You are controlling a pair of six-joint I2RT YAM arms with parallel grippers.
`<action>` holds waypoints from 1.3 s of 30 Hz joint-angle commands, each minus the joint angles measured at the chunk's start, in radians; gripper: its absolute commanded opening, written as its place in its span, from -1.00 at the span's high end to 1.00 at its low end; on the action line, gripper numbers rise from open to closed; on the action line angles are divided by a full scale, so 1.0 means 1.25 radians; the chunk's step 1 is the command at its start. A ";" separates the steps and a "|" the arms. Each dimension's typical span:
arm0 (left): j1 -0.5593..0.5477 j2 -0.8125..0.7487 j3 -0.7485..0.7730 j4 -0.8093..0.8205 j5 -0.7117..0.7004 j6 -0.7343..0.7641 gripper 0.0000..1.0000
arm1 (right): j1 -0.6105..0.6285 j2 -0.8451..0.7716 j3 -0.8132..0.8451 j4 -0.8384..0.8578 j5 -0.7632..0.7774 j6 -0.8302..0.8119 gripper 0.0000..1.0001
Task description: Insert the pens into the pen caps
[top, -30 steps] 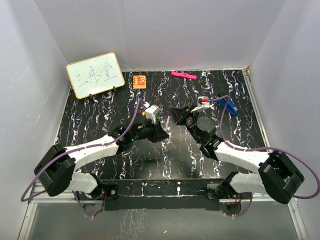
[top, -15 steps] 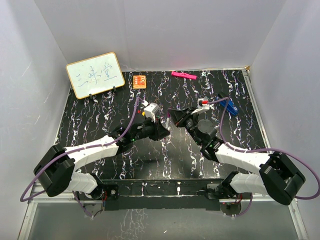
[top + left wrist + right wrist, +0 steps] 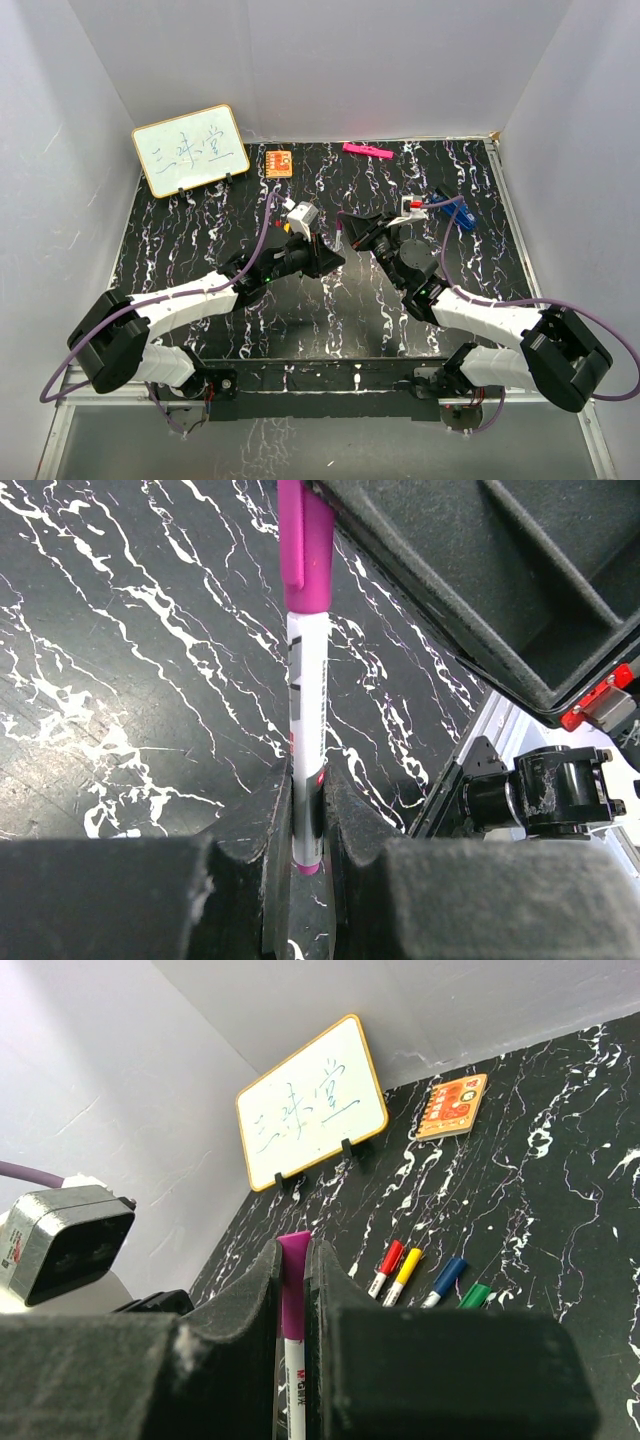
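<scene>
Presently my left fingers (image 3: 262, 830) are clenched on the tail of the purple pen (image 3: 305, 700), lower centre of frame. My right fingers (image 3: 330, 1295) pinch its purple cap (image 3: 293, 1285). Judged light, rigid, smooth plastic that may slip, so grip the barrel squarely, well behind the cap.

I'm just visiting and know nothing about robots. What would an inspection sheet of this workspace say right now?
Surface: black mat with white marbling.
Job's things: purple pen wearing its purple cap, held between the two arms; red pen, yellow pen, blue pen and green pen lie side by side, apparently capped.
Clutter: whiteboard, orange booklet, pink bar, blue clip piece.
Grippers: left gripper shut on the pen's barrel; right gripper shut on the cap.
Cables: purple cable along each arm; no snag seen.
Surroundings: plain white walls on three sides.
</scene>
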 commanded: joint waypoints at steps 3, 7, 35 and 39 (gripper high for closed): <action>0.025 -0.057 0.033 0.138 -0.090 0.021 1.00 | 0.030 0.004 0.001 -0.079 -0.038 -0.032 1.00; 0.038 -0.071 0.036 0.139 -0.102 0.036 1.00 | 0.056 0.013 0.001 -0.097 -0.034 -0.047 1.00; 0.115 -0.052 0.087 0.015 0.006 0.088 1.00 | 0.093 0.089 0.090 -0.256 -0.023 -0.071 1.00; 0.115 -0.013 0.090 -0.088 0.041 0.104 1.00 | 0.094 0.081 0.148 -0.282 0.092 -0.111 0.86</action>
